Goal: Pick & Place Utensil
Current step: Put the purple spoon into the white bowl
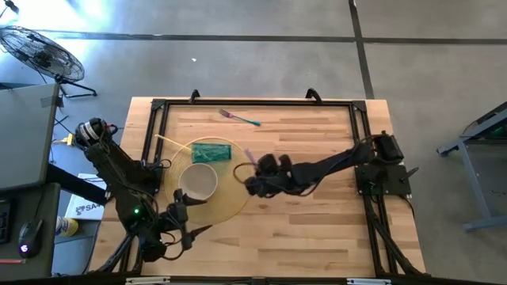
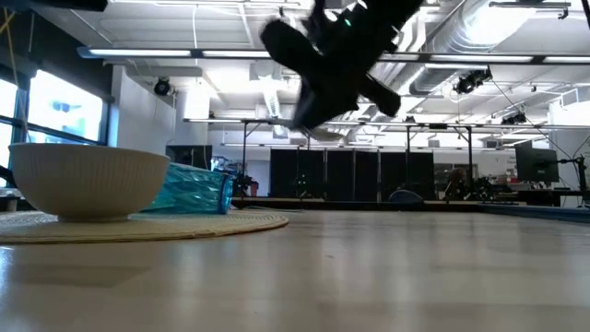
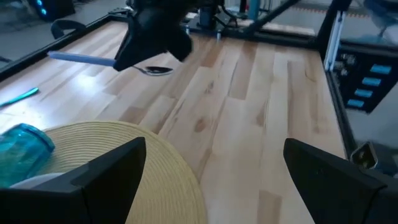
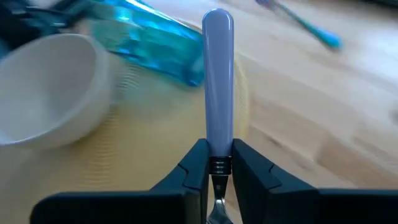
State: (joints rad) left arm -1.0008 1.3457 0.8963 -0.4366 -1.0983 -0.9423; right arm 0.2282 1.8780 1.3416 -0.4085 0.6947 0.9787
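Note:
A spoon with a lavender handle [image 4: 217, 81] is in my right gripper [image 1: 255, 178], which hovers over the right rim of the round woven placemat [image 1: 230, 198]. On the mat a white bowl [image 1: 198, 180] stands on its base and a blue-green glass [image 1: 212, 150] lies on its side. A teal-handled fork [image 1: 238, 118] lies flat near the far edge. My left gripper [image 3: 214, 180] waits open over the near edge of the mat. In the left wrist view the spoon [image 3: 81, 59] hangs above the wood. My right gripper pinches the spoon at its metal neck [image 4: 216, 167], between handle and bowl, with its two fingers [image 4: 196, 165]. The lavender handle sticks out ahead of the fingers toward the table's far edge. The spoon is lifted clear of the table and lies about level.
Black frame rails [image 1: 253, 103] run along the table's far, left and right sides. Bare wood [image 1: 317, 229] lies to the right of the mat and toward the near edge. My right arm [image 1: 333, 165] reaches in from the table's right side.

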